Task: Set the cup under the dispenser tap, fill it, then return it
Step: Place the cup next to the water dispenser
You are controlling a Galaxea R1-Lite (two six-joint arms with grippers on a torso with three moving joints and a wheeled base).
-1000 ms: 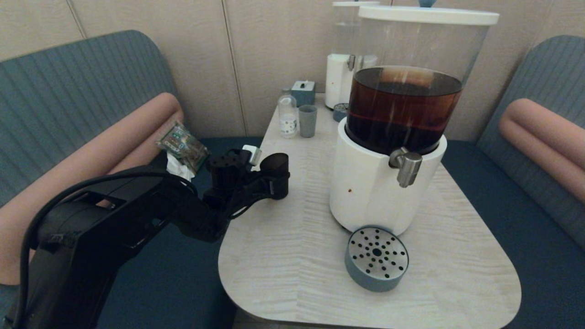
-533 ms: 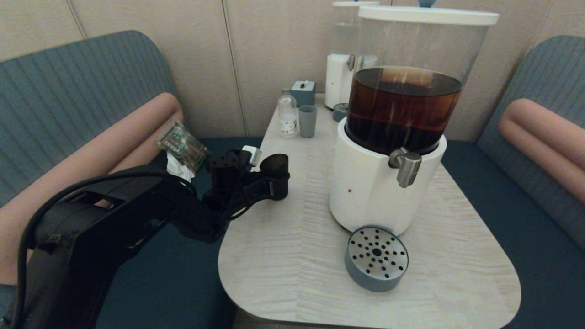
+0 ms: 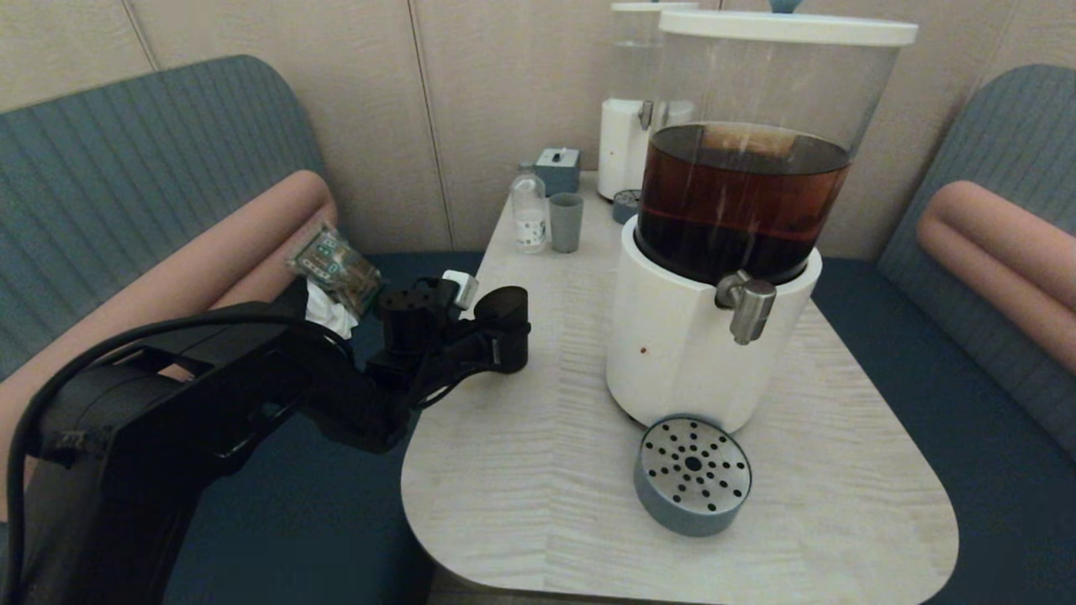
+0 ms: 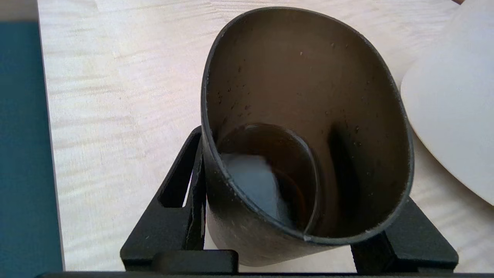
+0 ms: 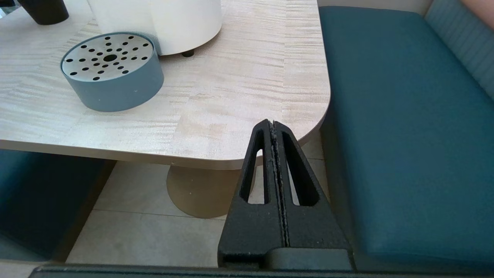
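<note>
Where left gripper [image 3: 504,340] grips: one cup [image 3: 503,323].

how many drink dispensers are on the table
2. The big dispenser, white base and brown liquid, stands mid-table behind the round drip tray. A smaller white-based dispenser stands at the far end by the wall, partly hidden behind the big one; more could be hidden there.

Café booth, teal bench seats [image 3: 151,151], table [image 3: 546,470], drink dispensers [image 3: 740,210]
</note>
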